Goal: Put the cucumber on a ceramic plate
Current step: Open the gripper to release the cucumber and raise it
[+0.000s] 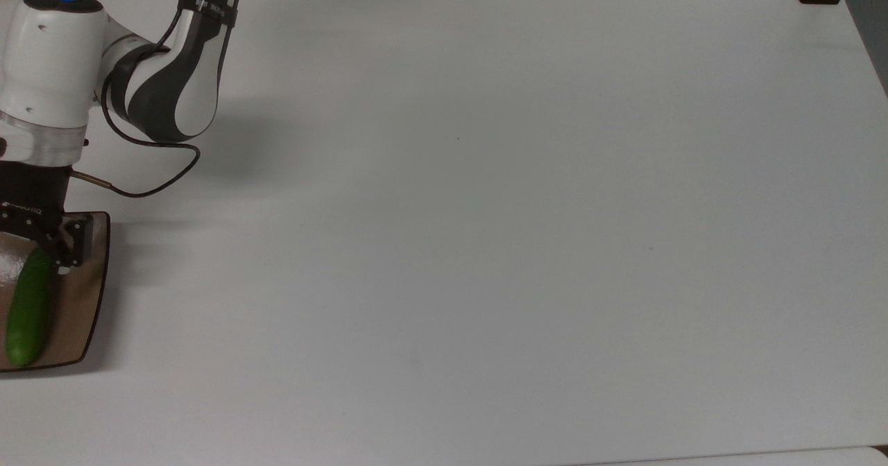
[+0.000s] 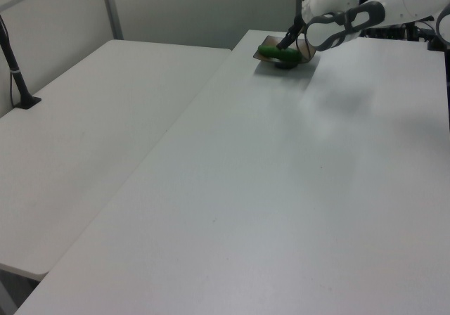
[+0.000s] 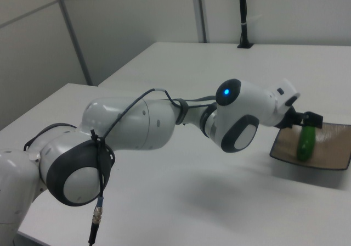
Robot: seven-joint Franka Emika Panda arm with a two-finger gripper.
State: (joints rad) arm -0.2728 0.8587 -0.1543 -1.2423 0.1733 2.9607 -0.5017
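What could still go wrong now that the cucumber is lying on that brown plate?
Two things, perhaps. The gripper sits right at one end of the cucumber, so pulling away carelessly might nudge it or drag it along. Also, the cucumber is round and lies on the glossy ceramic plate with one end near the rim, so a bump could roll or slide it onto the table.

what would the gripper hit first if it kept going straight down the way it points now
Most likely the near end of the cucumber lying on the ceramic plate; the gripper sits just above it, though depth is unclear.
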